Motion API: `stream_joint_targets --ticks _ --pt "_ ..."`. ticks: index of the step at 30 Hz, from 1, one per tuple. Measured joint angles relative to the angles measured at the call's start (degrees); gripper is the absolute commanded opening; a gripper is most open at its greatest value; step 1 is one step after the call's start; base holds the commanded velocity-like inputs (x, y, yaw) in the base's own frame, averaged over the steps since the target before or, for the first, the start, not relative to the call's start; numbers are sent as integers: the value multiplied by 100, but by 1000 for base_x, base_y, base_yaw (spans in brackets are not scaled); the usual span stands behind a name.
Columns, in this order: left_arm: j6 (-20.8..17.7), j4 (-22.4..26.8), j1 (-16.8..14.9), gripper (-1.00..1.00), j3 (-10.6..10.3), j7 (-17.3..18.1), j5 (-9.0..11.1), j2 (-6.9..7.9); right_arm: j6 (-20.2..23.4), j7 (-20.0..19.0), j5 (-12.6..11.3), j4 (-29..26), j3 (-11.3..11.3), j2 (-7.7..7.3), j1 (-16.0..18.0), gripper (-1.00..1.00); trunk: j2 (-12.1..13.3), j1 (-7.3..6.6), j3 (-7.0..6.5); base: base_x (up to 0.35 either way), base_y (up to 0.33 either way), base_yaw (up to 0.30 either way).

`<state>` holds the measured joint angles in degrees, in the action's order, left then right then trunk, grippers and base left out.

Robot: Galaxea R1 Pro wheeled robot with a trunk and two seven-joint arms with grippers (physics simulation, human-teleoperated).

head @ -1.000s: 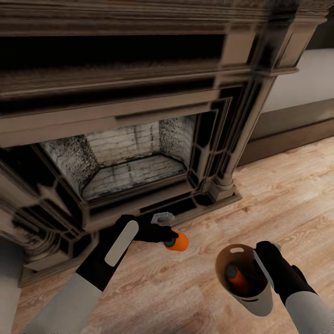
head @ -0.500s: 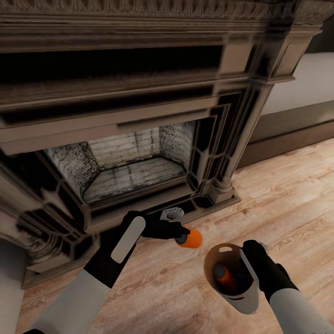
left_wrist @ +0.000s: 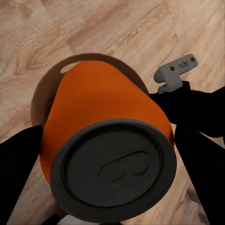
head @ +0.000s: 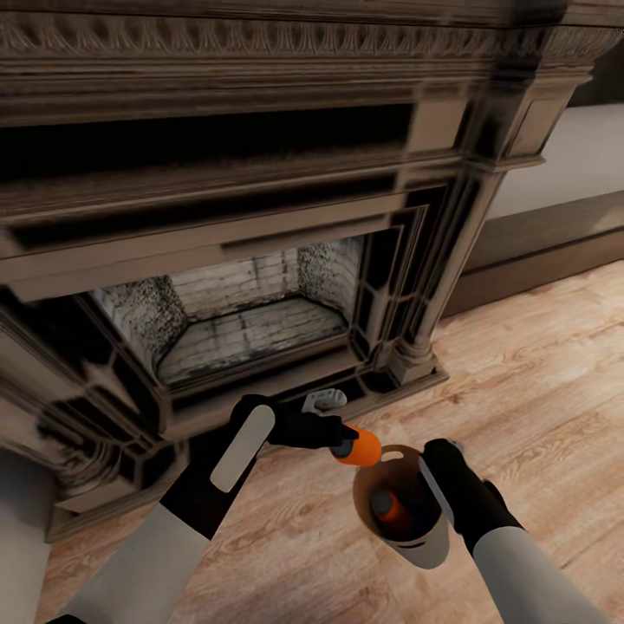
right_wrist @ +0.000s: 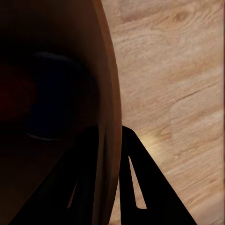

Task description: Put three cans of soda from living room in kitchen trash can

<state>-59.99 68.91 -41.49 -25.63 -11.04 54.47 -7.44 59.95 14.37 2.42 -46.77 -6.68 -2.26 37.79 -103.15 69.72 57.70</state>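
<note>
Since a second ago, our right arm has carried the bin (head: 407,520) leftward, so its rim now sits just under the orange can (head: 360,447) that our left gripper (head: 340,442) grasps on its side. From the head, we see a second orange can (head: 386,511) lying inside the bin, with the dark carved fireplace (head: 243,260) ahead and wood floor (head: 537,381) below. Our right gripper (head: 438,472) pinches the bin's rim.

At our left wrist, black fingers (left_wrist: 18,168) clamp the orange can (left_wrist: 105,117), grey top (left_wrist: 115,168) toward us, above the bin's rim (left_wrist: 70,63).

At our right wrist, fingers (right_wrist: 136,187) straddle the bin wall (right_wrist: 110,117); a dim round shape inside may be a can.
</note>
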Motion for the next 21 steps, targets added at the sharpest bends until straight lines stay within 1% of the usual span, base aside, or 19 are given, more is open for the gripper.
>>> stream_joint_targets --ticks 1,3,5,8,11,16,20,21 --pt "0 -3 0 -100 -1 1 0 -1 5 4 45 1 -4 31 9 -100 40 -22 -18 0 0 0" --pt "0 -14 3 -100 -4 4 -2 -2 5 4 48 1 -14 68 21 -100 120 -66 -54 0 0 0" --pt "-1 -46 6 -100 -7 7 -4 -2 2 0 5 2 -45 87 32 -100 201 -110 -90 0 0 0" --pt "-1 -184 13 -100 -10 13 -16 -3 4 -3 17 2 -164 129 81 -100 321 -176 -143 0 0 0" --pt "-1 -380 24 -100 -12 15 -33 3 5 -2 66 1 -219 174 107 -100 441 -241 -197 0 0 0" --pt "160 -665 37 -100 -12 19 -35 10 1 -15 -5 -4 -241 251 133 -100 642 -351 -287 0 0 0" --pt "333 -902 43 -100 -12 23 -61 14 5 -12 48 -8 -246 289 145 -100 802 -439 -359 0 0 0" --pt "360 -933 43 -100 -12 25 -59 14 5 -12 44 -10 -247 292 146 -100 804 -440 -359 0 0 0"
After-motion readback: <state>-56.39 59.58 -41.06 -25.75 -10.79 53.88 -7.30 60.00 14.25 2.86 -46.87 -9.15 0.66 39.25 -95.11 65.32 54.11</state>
